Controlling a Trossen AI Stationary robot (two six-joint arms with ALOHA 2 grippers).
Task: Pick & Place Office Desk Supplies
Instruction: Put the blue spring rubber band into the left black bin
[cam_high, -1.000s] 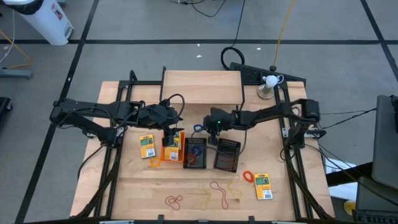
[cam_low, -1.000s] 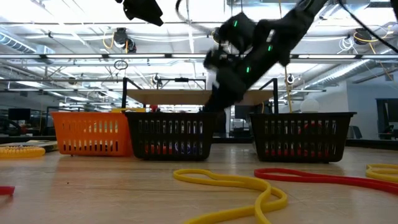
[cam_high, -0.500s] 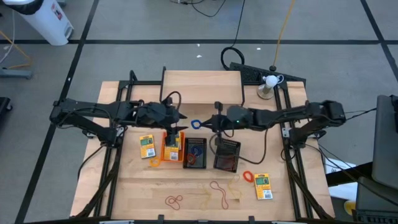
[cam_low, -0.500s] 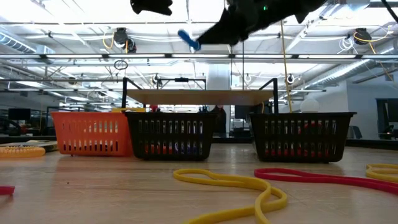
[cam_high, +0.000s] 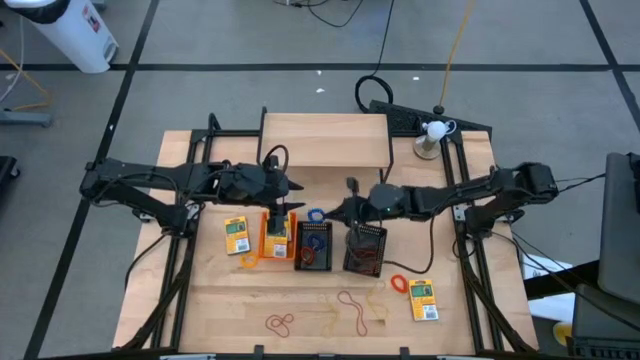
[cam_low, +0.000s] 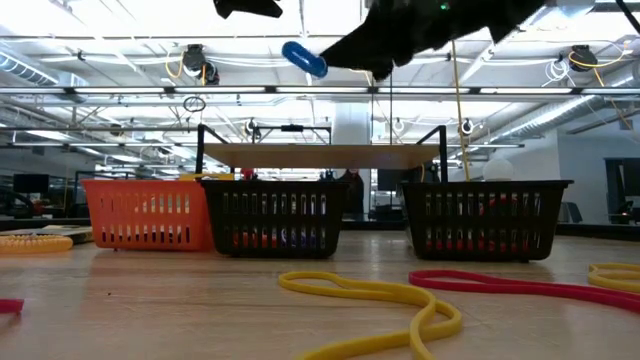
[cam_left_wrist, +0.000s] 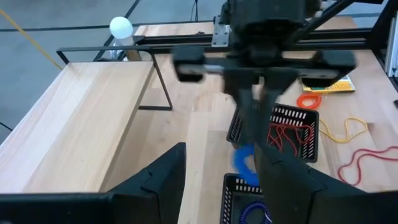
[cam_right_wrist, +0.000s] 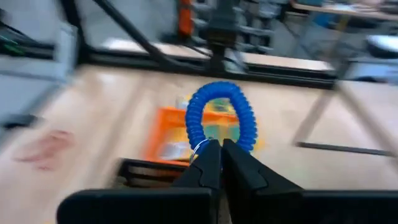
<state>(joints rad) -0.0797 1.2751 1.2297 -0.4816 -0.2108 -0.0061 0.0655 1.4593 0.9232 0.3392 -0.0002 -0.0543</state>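
Right gripper (cam_right_wrist: 214, 163) pinches a blue coiled loop (cam_right_wrist: 221, 118) above the middle black bin (cam_high: 315, 246).
Bins partly filled; several bands (cam_high: 350, 310) and packs (cam_high: 423, 298) remain on the table. Left gripper (cam_high: 292, 188) hovers spread.

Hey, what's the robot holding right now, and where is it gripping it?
The right gripper pinches a blue coiled rubber-band loop at its lower edge. The left gripper holds nothing.

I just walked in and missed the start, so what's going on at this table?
The robot is sorting desk supplies. Its right gripper is shut on a blue coiled loop, held in the air above the middle black bin. The left gripper hovers open over the orange bin. More loops and a yellow-and-green pack lie on the table.
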